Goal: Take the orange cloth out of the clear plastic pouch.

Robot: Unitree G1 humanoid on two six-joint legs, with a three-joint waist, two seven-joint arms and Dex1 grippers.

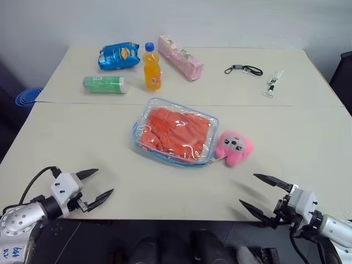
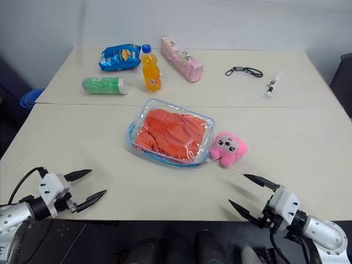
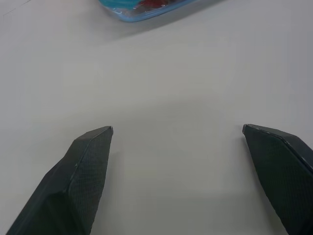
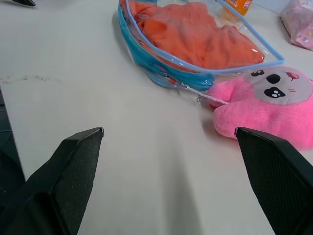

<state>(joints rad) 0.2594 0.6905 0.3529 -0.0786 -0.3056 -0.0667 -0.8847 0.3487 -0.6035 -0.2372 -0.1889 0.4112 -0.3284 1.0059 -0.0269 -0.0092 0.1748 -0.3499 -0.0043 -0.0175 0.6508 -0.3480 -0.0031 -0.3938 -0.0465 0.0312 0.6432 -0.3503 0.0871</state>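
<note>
1. Hovering over the near edge of the desk (image 1: 82, 137), our left pincer (image 1: 99, 183) has its two black fingers spread wide and grips nothing.
2. Our right pincer (image 1: 263, 192) hangs at the same near edge on the other side, its fingers equally wide apart and empty.
3. We see bare desk between the two pincers and just ahead of each.
4. Ahead of both pincers, roughly midway between them and well apart from either, lies the clear plastic pouch (image 1: 142, 122), flat on the desk with its light-blue trim around the edge.
5. We find the orange cloth (image 1: 176, 132) inside the pouch, crumpled and filling most of it.
6. A pink plush charm (image 1: 235, 147) rests on the desk just beside the pouch, on the side nearer our right pincer, joined to it by a thin cord.
7. Beyond the pouch, farther from our left pincer, stand an orange drink bottle (image 1: 152, 69) with a blue cap, a green cylinder (image 1: 104, 84) lying on its side, and a blue snack bag (image 1: 118, 55).
8. A pink packet (image 1: 180, 58) lies just beside the bottle.
9. Far ahead of our right pincer we see a black strap (image 1: 243, 69) and a small white item (image 1: 272, 84).
</note>
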